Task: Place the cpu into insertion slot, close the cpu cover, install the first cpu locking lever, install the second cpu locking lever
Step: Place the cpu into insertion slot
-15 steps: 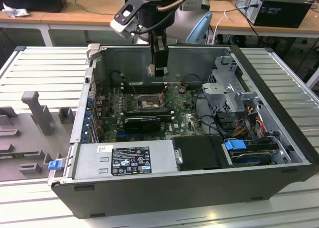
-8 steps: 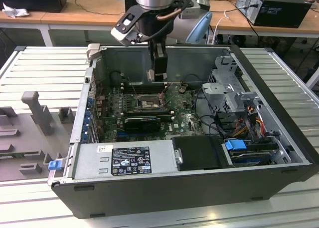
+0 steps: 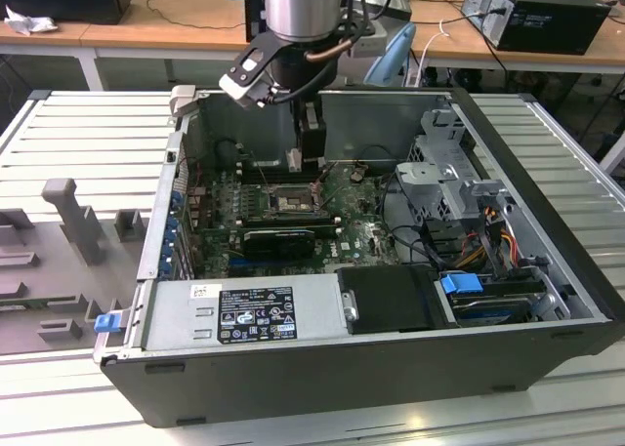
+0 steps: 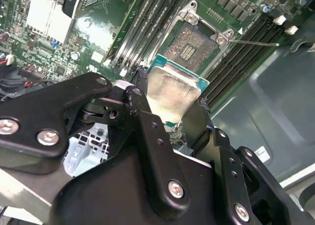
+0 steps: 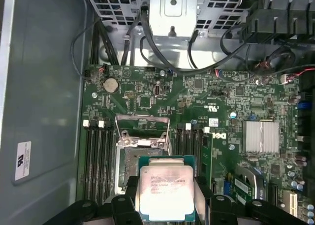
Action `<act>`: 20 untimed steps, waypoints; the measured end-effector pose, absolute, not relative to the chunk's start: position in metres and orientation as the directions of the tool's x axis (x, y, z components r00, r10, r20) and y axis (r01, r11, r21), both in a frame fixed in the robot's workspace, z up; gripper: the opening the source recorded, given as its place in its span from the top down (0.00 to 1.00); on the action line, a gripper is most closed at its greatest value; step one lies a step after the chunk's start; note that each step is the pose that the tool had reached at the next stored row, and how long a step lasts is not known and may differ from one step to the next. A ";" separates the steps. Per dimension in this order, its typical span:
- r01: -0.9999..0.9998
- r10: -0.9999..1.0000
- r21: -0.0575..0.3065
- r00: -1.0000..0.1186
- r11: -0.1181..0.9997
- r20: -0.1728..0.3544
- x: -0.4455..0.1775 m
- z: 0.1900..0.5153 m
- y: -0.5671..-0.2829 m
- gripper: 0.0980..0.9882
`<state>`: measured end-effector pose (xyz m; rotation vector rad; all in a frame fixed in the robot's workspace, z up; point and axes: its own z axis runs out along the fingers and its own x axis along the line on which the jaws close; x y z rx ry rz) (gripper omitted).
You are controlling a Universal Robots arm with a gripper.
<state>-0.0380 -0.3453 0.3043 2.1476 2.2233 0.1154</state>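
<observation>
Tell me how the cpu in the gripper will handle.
The cpu looks stiff and flat, so it probably won't flex. Its smooth metal top and thin edges, pinched by the gripper, could slip if knocked. Likely light, yet fragile if dropped crooked onto the insertion slot.

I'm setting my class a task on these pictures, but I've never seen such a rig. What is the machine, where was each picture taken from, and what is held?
The machine is one robot arm reaching into an open computer case that lies on a slatted metal table. The exterior view comes from a camera off the arm; both wrist views come from cameras riding on the arm, looking at the green motherboard. The black tool at the arm's end is shut on the cpu, a flat square chip with a silvery top. The cpu is near the insertion slot, not yet seated in it.
</observation>
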 end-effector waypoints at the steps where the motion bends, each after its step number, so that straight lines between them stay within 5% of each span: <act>1: 0.996 0.999 0.087 -0.035 0.034 0.017 -0.038 0.301 -0.345 0.52; 20: 0.996 1.000 0.086 -0.018 0.017 0.017 -0.040 0.260 -0.332 0.52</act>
